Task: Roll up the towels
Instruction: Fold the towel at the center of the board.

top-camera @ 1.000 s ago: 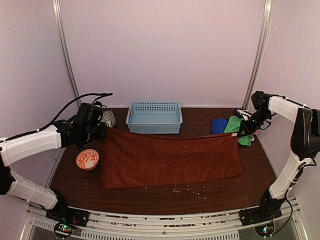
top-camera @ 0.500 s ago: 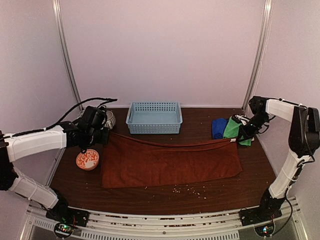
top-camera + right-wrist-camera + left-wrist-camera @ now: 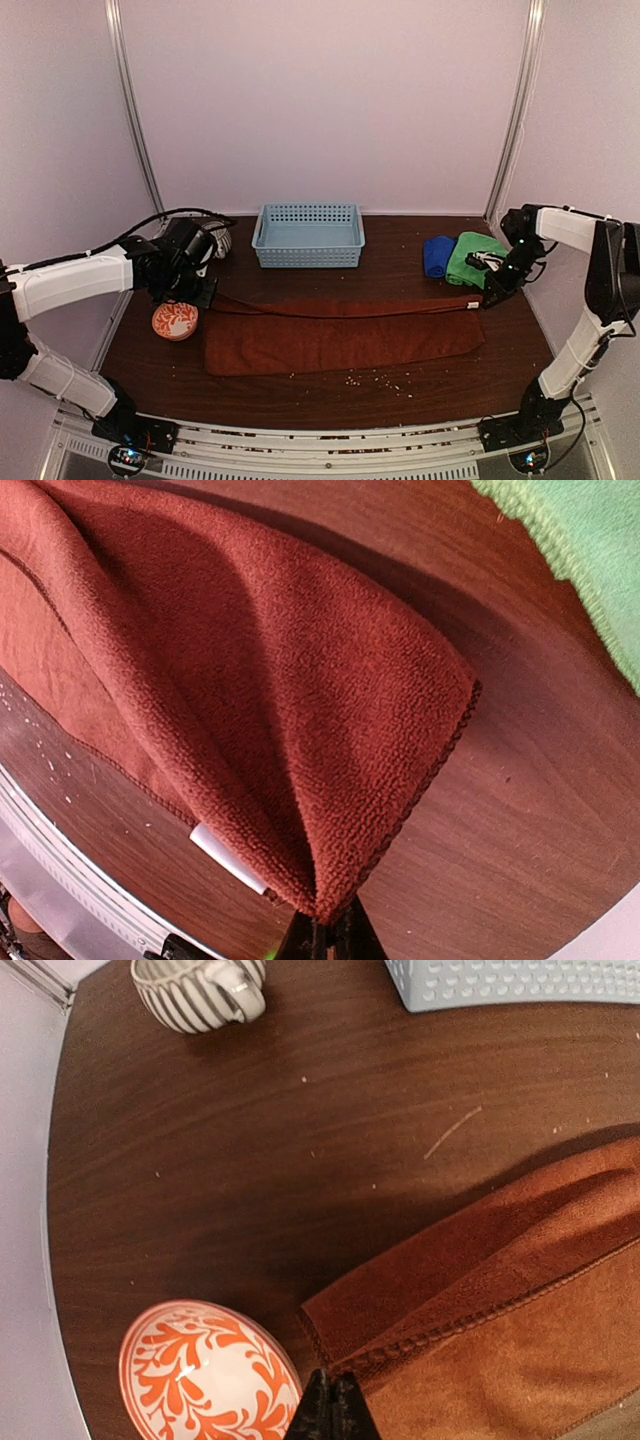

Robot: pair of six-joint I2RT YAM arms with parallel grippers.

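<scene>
Your left gripper and right gripper each pinch a corner of the soft, floppy-looking rust-red towel lying in front of the basket, so hold it by those corners.

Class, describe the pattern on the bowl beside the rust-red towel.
The bowl has orange leafy scrolls on white, clearest in the left wrist view.

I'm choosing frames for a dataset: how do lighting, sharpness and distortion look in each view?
Top external: even, soft light, slightly hazy, corner poles lean outward, rust-red towel clear. Left wrist: sharp, faint glare on the bowl, towel's shadow on the table. Right wrist: towel weave crisp, green towel slightly soft.
</scene>
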